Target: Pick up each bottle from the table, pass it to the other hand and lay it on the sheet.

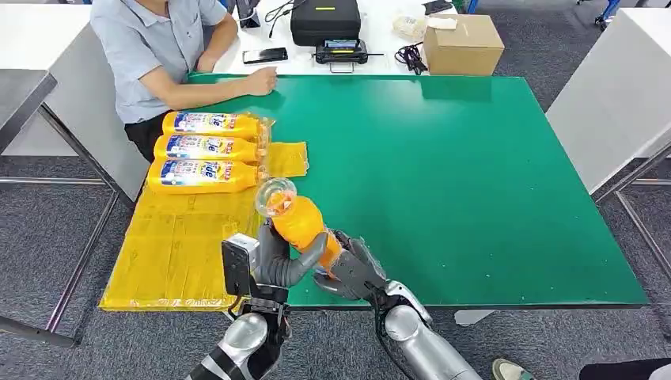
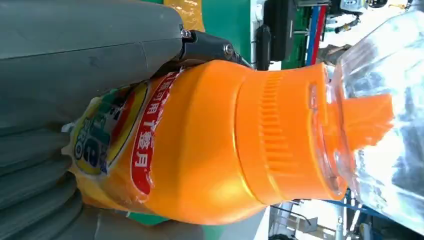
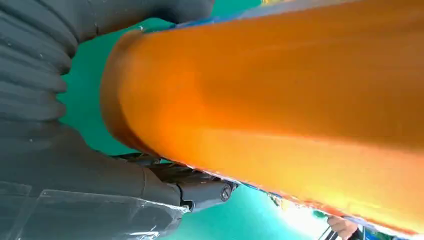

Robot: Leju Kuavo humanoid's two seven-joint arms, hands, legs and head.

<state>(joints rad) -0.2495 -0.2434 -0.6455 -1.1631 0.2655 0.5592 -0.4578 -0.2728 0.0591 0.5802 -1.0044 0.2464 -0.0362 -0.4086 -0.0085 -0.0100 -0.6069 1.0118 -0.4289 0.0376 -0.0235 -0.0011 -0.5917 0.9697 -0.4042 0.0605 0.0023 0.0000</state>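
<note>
An orange bottle (image 1: 301, 220) with a clear cap is held above the table's near edge, cap pointing up and away. My left hand (image 1: 281, 257) wraps its upper body, and my right hand (image 1: 352, 269) grips its lower end. The left wrist view shows the bottle (image 2: 210, 140) with its label and ribbed orange collar close up, my left hand (image 2: 75, 75) around it. In the right wrist view the bottle's base (image 3: 280, 95) lies across my right hand (image 3: 75, 165). Three more orange bottles (image 1: 207, 149) lie side by side on the yellow sheet (image 1: 174, 253).
A green table (image 1: 475, 174) stretches to the right. A person (image 1: 166, 47) sits at the far left corner with a hand (image 1: 259, 81) on the table. A cardboard box (image 1: 463, 43), a black case (image 1: 324, 20) and a phone (image 1: 265, 55) sit beyond the far edge.
</note>
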